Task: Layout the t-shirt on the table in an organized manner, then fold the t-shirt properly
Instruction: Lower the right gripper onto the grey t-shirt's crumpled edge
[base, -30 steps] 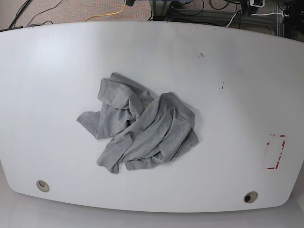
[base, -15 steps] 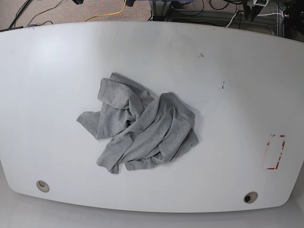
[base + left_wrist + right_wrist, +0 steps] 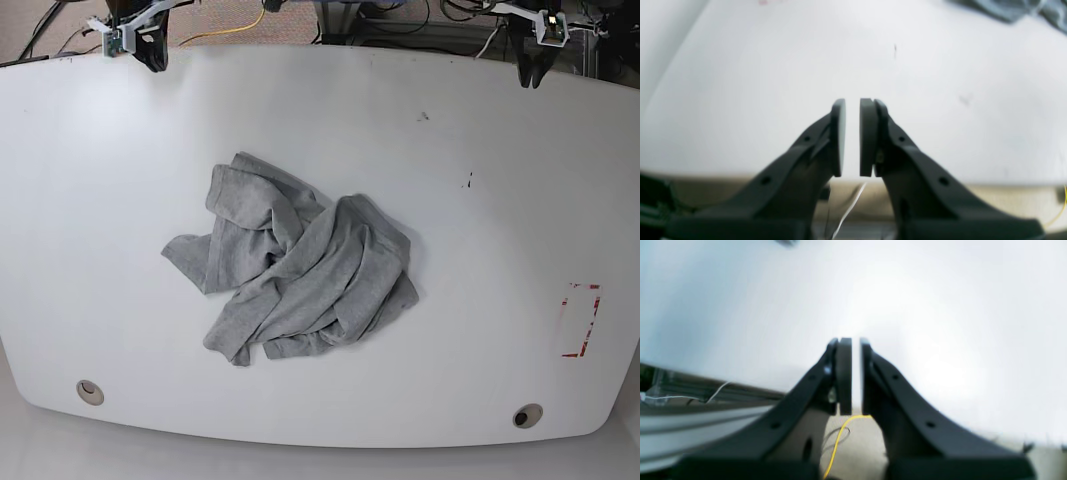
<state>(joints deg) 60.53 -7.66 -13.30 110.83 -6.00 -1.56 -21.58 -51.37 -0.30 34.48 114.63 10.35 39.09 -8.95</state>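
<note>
Your t-shirt (image 3: 295,268) lies crumpled mid-table (image 3: 480,230), nothing folded yet; left gripper (image 3: 852,136) and right gripper (image 3: 856,375), pressed nearly together and empty, hover at the table's far edge.

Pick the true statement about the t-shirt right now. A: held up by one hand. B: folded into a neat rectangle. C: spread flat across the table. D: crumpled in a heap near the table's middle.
D: the t-shirt lies bunched and wrinkled mid-table, with both hands far off at the back edge.

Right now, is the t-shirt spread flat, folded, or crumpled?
Crumpled. The t-shirt lies in a bunched heap near the middle of the table, with overlapping creases and no sleeve laid out.
</note>
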